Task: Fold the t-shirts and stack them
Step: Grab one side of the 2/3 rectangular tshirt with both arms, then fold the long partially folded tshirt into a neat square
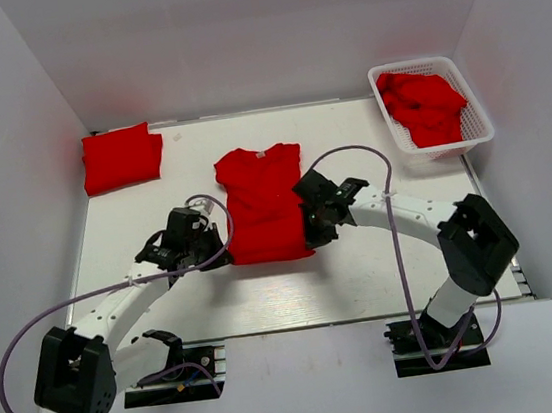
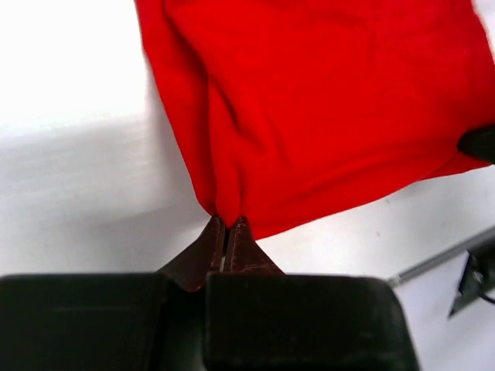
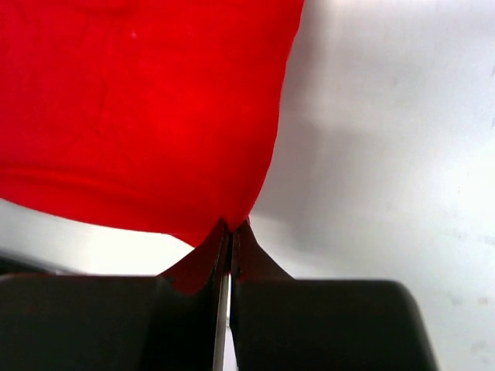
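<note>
A red t-shirt (image 1: 263, 204) lies in the middle of the table, sleeves folded in, collar toward the far side. My left gripper (image 1: 224, 255) is shut on its near left corner; in the left wrist view the gripper (image 2: 228, 222) pinches the red cloth (image 2: 325, 108). My right gripper (image 1: 310, 238) is shut on the near right corner; in the right wrist view the gripper (image 3: 234, 226) pinches the shirt (image 3: 147, 116). A folded red t-shirt (image 1: 121, 157) lies at the far left. More red t-shirts (image 1: 426, 102) are heaped in the basket.
A white plastic lattice basket (image 1: 472, 107) stands at the far right corner. White walls close in the table on three sides. Purple cables loop from both arms over the near part of the table.
</note>
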`<state>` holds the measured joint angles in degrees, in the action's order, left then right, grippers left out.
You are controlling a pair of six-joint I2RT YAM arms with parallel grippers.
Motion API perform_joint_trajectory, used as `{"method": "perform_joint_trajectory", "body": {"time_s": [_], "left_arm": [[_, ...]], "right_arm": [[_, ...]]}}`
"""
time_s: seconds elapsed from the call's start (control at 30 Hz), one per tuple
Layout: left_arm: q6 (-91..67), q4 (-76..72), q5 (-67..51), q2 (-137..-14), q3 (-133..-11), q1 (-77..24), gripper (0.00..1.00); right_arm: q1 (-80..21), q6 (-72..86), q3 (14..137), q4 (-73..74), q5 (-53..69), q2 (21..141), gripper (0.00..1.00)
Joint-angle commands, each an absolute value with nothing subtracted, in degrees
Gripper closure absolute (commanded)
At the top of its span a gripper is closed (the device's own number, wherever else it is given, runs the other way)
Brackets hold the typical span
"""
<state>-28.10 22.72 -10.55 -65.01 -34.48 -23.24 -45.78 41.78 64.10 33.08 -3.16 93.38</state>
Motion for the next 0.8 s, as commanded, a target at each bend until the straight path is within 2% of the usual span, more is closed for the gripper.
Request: {"method": "perform_joint_trajectory", "body": {"time_s": [0.0,0.27,0.5,0.77], "left_arm": [[-27.86,30.30,-10.20,-61.35,-35.59,-23.12,1.00],[-29.52,35.24,-3.61,-63.01,-50.52,-23.12,1.00],[-30.67,36.13,1.75,-76.36,-66.41,-21.80,1.00],[-30.15,38.85,7.91,-91.57,-81.64,-20.75,1.00]], "right_arm": [[-45.61,40.52,62.40,41.30,-2.64,89.22,1.00],[-45.00,36.83,73.73,45.96,-8.17,89.11,1.00],[-41.23,31.82,89.45,49.48,-12.56,98.16,1.00],[-34.90,27.34,107.20,50.71,-8.62,110.20,1.00]]}}
